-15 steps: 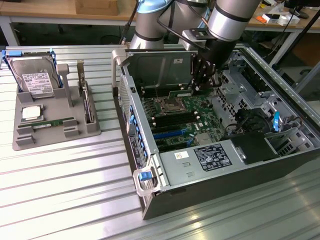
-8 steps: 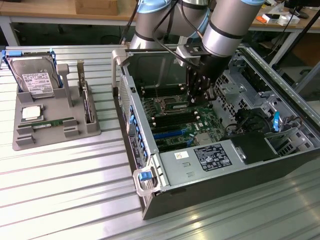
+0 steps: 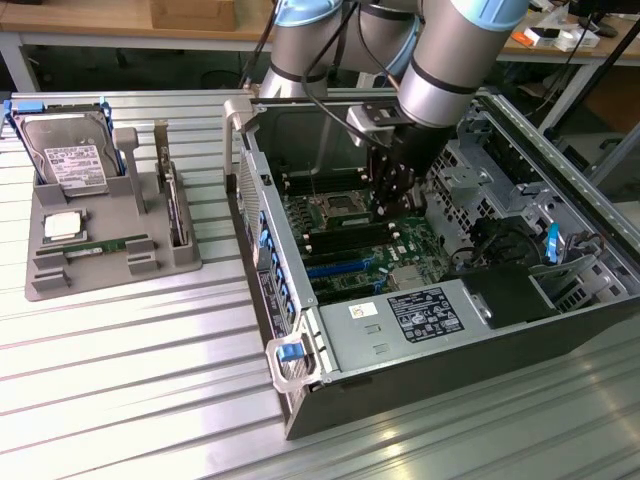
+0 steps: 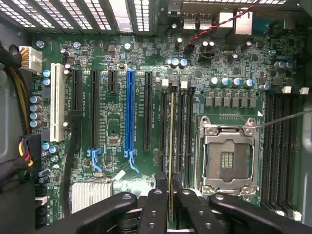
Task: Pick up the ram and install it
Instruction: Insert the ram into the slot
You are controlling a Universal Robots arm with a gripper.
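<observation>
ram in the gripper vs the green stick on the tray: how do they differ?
The ram stands on edge, clamped in the gripper; the green stick stands on edge too, but not gripped. The ram is inside the computer case; the green stick sits in the grey tray. Both are long and narrow.

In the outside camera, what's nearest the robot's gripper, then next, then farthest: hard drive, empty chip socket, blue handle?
From the gripper:
1. Empty chip socket, beside it on the motherboard.
2. Blue handle, at the case's front corner.
3. Hard drive, on the tray, exterior view's left.
</observation>
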